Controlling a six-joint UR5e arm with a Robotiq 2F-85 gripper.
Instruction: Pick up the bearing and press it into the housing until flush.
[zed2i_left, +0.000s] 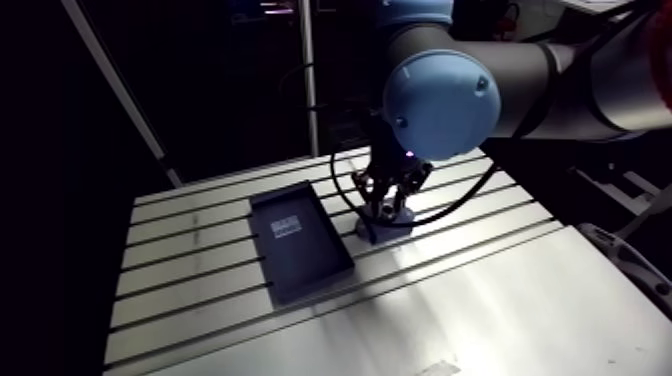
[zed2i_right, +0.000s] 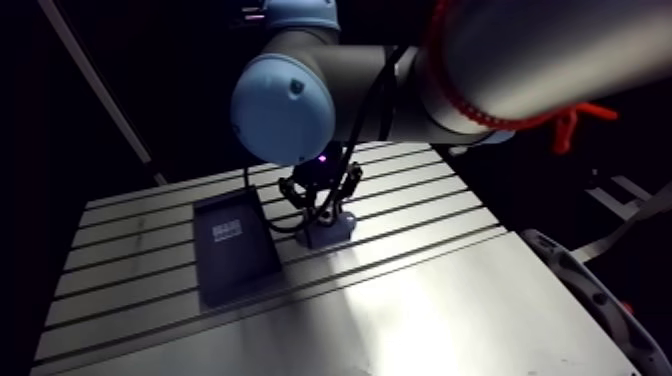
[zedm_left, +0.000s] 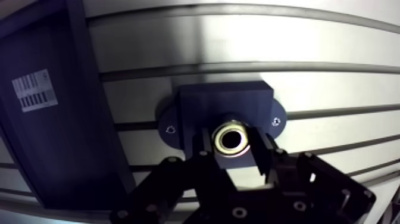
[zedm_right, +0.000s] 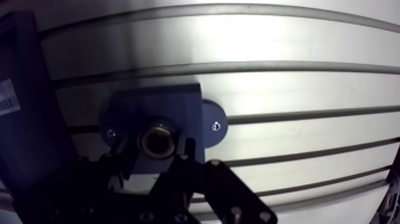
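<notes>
Gripper (zedm_left: 233, 146) clamped on the bearing (zedm_left: 232, 137) — right over the housing (zedm_left: 225, 100)
Held centred over it so it should press in straight; not flush yet, I'd say. Tray (zedm_left: 65, 149) sits at the housing's 9 o'clock.

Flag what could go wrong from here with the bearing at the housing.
The bearing sits at the housing bore, at the tip of the gripper; if tilted, pressing may jam it short of flush. The black tray lies close beside the housing; a sideways retreat might clip it.
</notes>
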